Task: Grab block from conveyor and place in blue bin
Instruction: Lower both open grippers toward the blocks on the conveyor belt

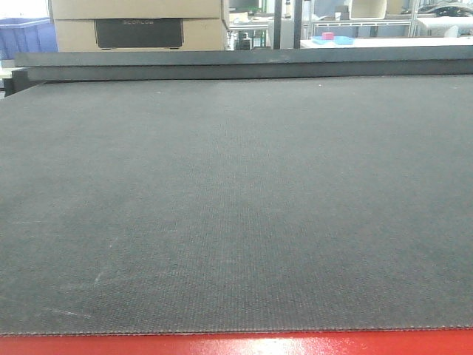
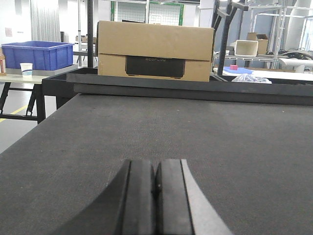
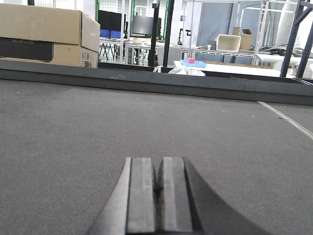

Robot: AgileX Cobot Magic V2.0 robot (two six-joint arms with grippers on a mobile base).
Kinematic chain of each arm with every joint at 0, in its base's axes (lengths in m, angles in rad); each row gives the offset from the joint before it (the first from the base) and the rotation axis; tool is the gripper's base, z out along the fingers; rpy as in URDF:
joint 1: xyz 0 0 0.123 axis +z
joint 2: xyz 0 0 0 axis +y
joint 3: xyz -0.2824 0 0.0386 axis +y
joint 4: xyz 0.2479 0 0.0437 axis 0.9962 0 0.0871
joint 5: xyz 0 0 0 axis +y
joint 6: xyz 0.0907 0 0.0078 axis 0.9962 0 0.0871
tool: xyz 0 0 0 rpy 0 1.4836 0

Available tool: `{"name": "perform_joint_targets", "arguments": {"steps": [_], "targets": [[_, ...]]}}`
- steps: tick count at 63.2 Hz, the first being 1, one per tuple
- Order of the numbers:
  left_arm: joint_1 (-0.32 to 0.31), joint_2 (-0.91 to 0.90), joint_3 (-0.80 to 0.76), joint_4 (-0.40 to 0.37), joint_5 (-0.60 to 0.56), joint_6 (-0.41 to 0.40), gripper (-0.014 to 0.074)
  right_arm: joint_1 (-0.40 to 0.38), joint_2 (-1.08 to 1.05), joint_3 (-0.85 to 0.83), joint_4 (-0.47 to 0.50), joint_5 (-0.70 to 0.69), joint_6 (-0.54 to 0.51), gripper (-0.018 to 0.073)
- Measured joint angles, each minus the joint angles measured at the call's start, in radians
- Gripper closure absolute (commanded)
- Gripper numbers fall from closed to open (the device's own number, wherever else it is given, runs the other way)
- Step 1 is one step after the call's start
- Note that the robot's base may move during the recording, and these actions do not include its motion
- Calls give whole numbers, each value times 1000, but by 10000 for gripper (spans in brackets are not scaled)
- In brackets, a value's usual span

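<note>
While no block shows on conveyor [image 1: 236, 207], neither arm counts as nearer; bearing, long axis unknown; left gripper [image 2: 156, 169], right gripper [image 3: 158, 166] both pressed together, low over it; blue bin [image 2: 36, 54] ahead-left of left gripper.

The conveyor [image 1: 236, 207] stretches flat and wide before me, a dark grey woven belt with faint scuffs and a red edge along its near side. Beyond its far left corner a blue bin [image 2: 36, 55] stands upright on a table [image 2: 19, 77], well apart.
</note>
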State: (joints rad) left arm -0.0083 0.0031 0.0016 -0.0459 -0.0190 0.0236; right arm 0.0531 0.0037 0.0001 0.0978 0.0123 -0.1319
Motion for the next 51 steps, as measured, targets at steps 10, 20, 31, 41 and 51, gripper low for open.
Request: {"name": "perform_joint_targets", "arguments": {"steps": [10, 20, 31, 41, 51], "targets": [[0, 0, 0, 0, 0, 0, 708, 0, 0, 0, 0, 0, 0, 728], [0, 0, 0, 0, 0, 0, 708, 0, 0, 0, 0, 0, 0, 728], [0, 0, 0, 0, 0, 0, 708, 0, 0, 0, 0, 0, 0, 728], [0, 0, 0, 0, 0, 0, 708, 0, 0, 0, 0, 0, 0, 728], [0, 0, 0, 0, 0, 0, 708, 0, 0, 0, 0, 0, 0, 728]]}}
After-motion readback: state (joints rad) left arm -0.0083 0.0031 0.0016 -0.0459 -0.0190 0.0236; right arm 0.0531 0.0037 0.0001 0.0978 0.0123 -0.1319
